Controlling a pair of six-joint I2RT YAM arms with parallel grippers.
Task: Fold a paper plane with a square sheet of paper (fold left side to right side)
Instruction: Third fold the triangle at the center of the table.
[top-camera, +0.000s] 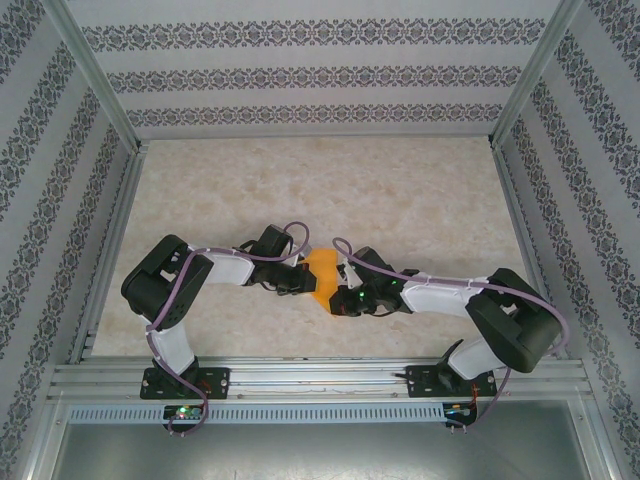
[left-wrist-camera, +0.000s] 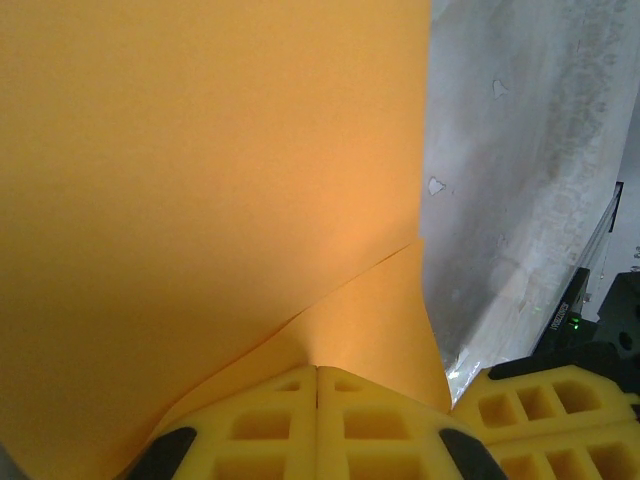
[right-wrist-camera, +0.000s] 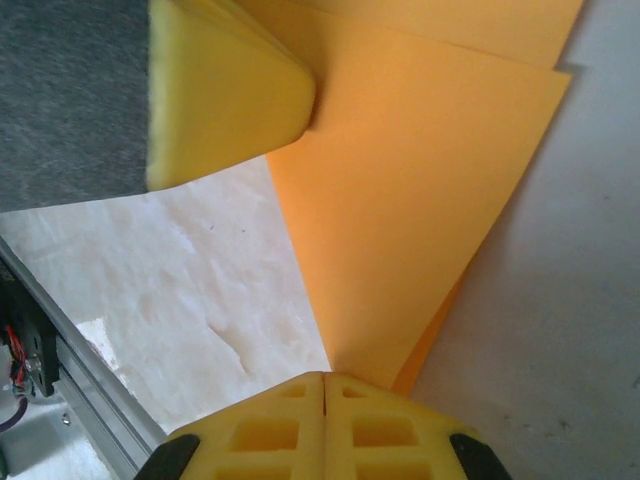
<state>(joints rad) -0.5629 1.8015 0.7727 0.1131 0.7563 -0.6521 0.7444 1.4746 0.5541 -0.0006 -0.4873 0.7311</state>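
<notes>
The square sheet of paper is bright orange and hangs folded between my two grippers, above the middle of the table. My left gripper pinches its left edge. In the left wrist view the yellow jaws of the left gripper are pressed together, and two layers of the sheet fan out from their tips. My right gripper pinches the lower right corner. In the right wrist view the right gripper is shut on a narrow point of the paper. The left gripper's yellow fingers show at the top left.
The beige marbled table is walled in by patterned panels on three sides. An aluminium rail carrying both arm bases runs along the near edge. The right gripper's yellow fingers sit close beside the left one.
</notes>
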